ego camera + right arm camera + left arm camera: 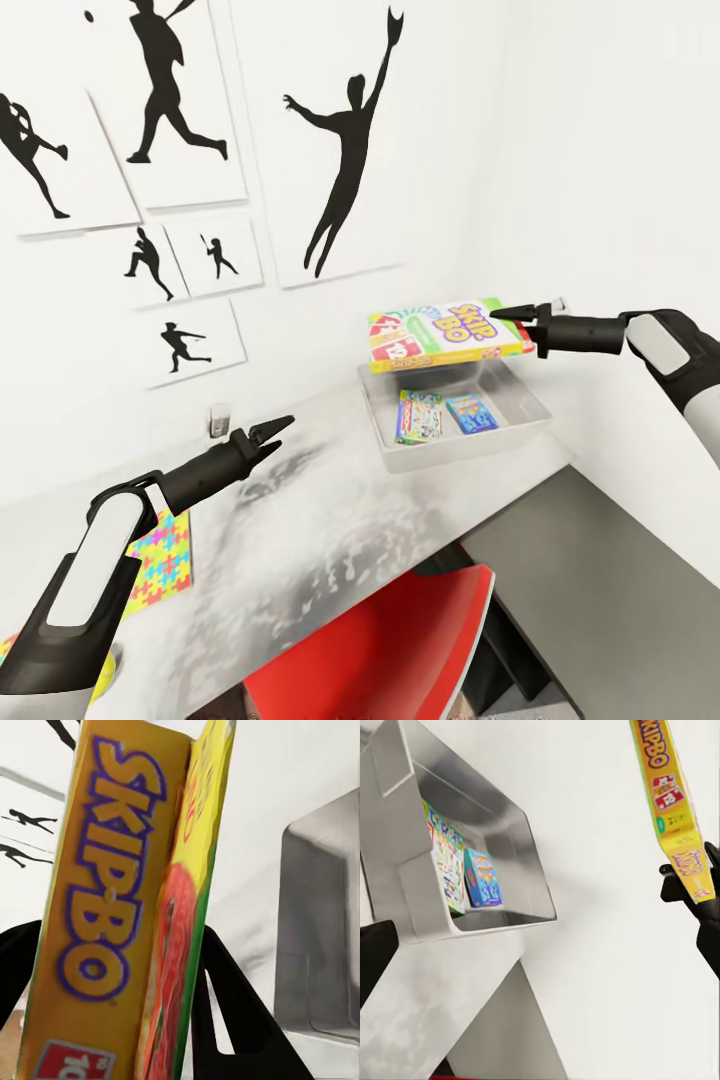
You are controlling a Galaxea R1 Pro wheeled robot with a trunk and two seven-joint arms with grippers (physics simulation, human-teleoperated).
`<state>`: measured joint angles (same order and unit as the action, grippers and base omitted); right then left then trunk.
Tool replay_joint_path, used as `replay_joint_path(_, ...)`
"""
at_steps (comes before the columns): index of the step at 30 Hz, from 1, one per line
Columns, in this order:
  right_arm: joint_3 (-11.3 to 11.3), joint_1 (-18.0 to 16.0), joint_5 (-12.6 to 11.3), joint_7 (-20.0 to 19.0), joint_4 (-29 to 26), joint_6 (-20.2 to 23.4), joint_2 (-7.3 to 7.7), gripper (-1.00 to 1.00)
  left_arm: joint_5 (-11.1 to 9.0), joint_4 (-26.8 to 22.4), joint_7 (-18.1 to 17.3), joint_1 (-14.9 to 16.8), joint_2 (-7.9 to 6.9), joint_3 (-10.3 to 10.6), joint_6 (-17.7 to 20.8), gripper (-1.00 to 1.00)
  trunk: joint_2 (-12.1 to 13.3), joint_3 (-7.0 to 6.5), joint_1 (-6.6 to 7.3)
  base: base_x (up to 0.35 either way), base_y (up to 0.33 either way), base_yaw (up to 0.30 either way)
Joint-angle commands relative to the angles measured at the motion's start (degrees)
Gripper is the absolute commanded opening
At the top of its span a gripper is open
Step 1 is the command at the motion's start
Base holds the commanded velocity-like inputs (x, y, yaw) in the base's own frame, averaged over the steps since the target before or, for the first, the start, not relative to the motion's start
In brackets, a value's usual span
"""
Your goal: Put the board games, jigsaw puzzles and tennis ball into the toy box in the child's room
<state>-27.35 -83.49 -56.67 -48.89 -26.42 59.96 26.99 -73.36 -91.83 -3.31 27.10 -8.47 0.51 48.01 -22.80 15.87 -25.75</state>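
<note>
Nearest, at seven o'clock, a jigsaw puzzle (160, 570) lies on the desk (330, 540) beside the left gripper (272, 430), idle with fingers spread. Farther, at two o'clock, the right gripper (512, 318) pinches the Skip-Bo box (445, 335) level, directly above the toy box (470, 448), probably for dropping beside two games (445, 414).

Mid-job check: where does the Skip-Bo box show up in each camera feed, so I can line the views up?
Head view: Skip-Bo box right of centre, held in the air above the toy box by the right end effector.
Left wrist view: upper right, seen edge-on, pinched at its lower end.
Right wrist view: close up, centre-left, between the dark fingers.
Shared landmark: the grey toy box.
</note>
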Motion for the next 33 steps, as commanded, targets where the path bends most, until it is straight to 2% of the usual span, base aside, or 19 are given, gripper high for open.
replay_joint_path(1,-0.70,-0.15,0.04,-1.38,0.00,0.04,0.08,-1.00,-0.66,0.00,-0.33,0.05,-0.03,0.02,0.19,1.00,-0.12,0.20,-0.03,0.000,0.000,0.000)
replay_joint_path(5,-3.29,-0.51,0.71,-4.37,-0.01,0.04,0.11,-1.00,-5.33,-0.06,-0.47,0.05,-0.09,0.02,0.34,1.00,-0.12,0.58,-0.03,0.000,0.000,0.000)
replay_joint_path(10,-4.33,-1.35,1.07,-5.36,0.36,0.04,-0.08,-1.00,-7.34,-0.04,-0.53,0.05,-0.13,-0.28,0.41,1.00,-0.12,1.04,-0.03,0.000,0.000,0.000)
replay_joint_path(21,-4.88,-3.93,2.09,-5.31,2.94,-0.76,-1.14,-1.00,-8.23,-0.02,-0.62,-0.02,-0.14,-0.94,0.52,1.00,-0.12,2.06,-0.03,0.000,0.000,0.000)
replay_joint_path(25,-4.93,-4.63,4.14,-5.31,3.54,-2.77,-1.51,-1.00,-8.33,0.02,-0.64,-0.03,-0.14,-1.03,0.57,1.00,-0.12,2.44,-0.03,0.000,0.000,0.000)
replay_joint_path(33,-4.91,-5.17,5.93,-5.31,3.83,-4.30,-1.66,-1.00,-8.39,0.06,-0.64,-0.03,-0.14,-1.04,0.59,1.00,-0.12,3.18,-0.03,0.000,0.000,0.000)
